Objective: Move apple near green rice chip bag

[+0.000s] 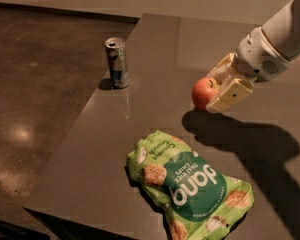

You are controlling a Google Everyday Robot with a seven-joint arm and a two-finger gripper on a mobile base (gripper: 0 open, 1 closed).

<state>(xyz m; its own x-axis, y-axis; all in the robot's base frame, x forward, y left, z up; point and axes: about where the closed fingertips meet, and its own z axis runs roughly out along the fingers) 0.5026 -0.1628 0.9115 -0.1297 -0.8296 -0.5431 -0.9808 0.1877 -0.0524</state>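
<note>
The green rice chip bag (190, 186), white "rice chips" lettering upside down on its dark round label, lies crumpled near the front of a grey-brown counter (155, 49); a silver-blue can (117, 62) stands at the far left edge, beside a speckled floor (35, 84); the white arm (280, 39) slants in from the right, its gripper (212, 95) clamped on the apple (202, 93), beyond the bag.

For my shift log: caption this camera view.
Claw holds the apple over the table; green rice chip bag nearer the camera, can farther back.
</note>
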